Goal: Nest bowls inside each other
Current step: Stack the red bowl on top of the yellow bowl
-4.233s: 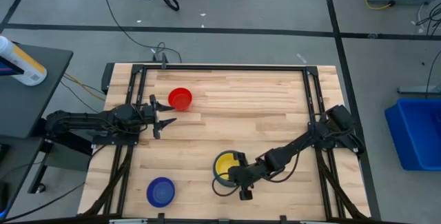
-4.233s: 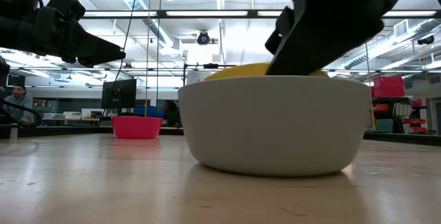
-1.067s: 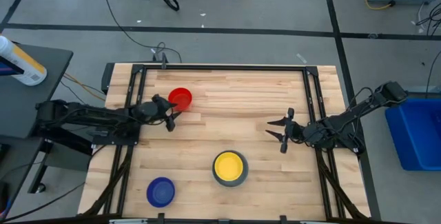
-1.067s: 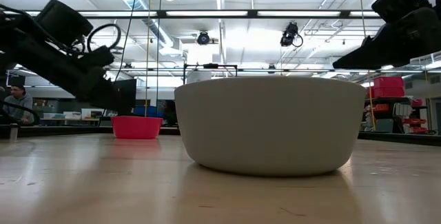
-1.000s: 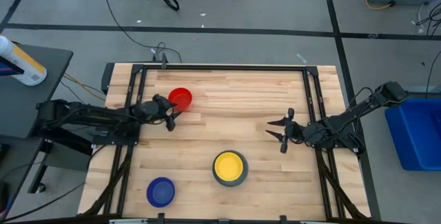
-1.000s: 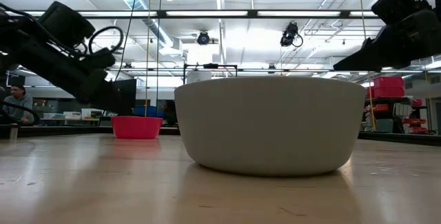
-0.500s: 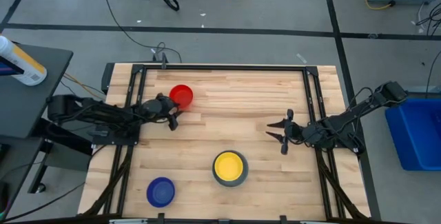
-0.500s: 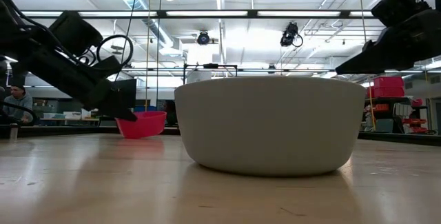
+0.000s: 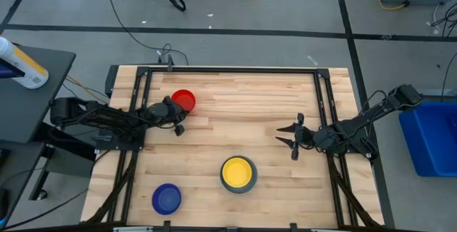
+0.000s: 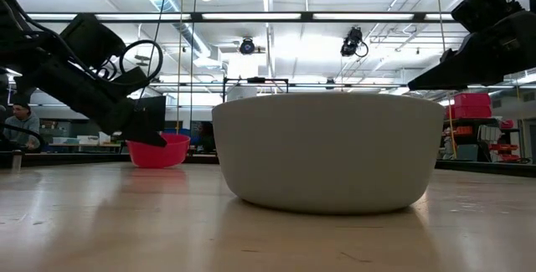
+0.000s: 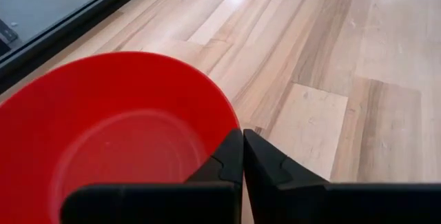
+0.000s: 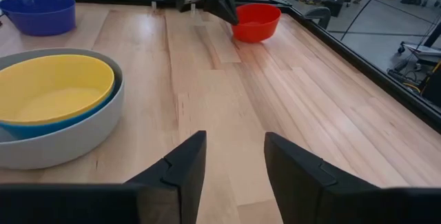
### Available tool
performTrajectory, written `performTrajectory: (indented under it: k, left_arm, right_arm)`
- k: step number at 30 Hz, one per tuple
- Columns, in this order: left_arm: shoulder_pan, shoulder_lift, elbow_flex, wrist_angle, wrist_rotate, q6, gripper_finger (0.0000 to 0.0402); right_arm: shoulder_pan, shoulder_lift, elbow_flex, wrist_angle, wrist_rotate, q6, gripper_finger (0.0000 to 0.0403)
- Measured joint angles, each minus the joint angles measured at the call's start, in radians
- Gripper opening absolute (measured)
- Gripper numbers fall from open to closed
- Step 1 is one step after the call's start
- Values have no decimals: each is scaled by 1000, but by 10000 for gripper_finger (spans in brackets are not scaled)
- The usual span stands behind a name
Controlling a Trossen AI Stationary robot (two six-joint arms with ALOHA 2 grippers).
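Over at about ten o'clock on the table [image 9: 243, 93], my left gripper [image 9: 178, 118] has its fingers [image 11: 231, 156] pinched together on the rim of the red bowl [image 9: 183, 100]. From the wrist cam the two tips look practically closed with the thin rim between them, at the edge of the bowl nearest the arm. In the low view that bowl sits tilted, the gripped side a bit higher than the far side, so it's not lying flat on the wood.

Down around six o'clock is the stack: the pale grey bowl [image 9: 238, 183] with the light blue bowl [image 12: 62, 125] inside it and the yellow bowl [image 9: 237, 170] sitting inside that one. From above you mostly just see yellow with a grey ring.

Dark blue bowl [image 9: 166, 198] is on its own at roughly seven o'clock, near the front edge, well apart from the stack.

My right gripper [image 9: 291, 136] hangs at about three o'clock, above bare wood, fingers spread and nothing between them, pointing toward the table's middle.
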Motion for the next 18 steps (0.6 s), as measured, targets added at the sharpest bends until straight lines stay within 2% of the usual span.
performTrajectory:
  k: [9, 18]
  left_arm:
    - [-36, 0, 6, 21, -4, 5, 3]
    - [-209, 0, 116, 29, -117, 52, 1]
  right_arm:
    - [0, 0, 0, 0, 2, 0, 170]
    - [0, 0, 0, 0, -5, 1, 181]
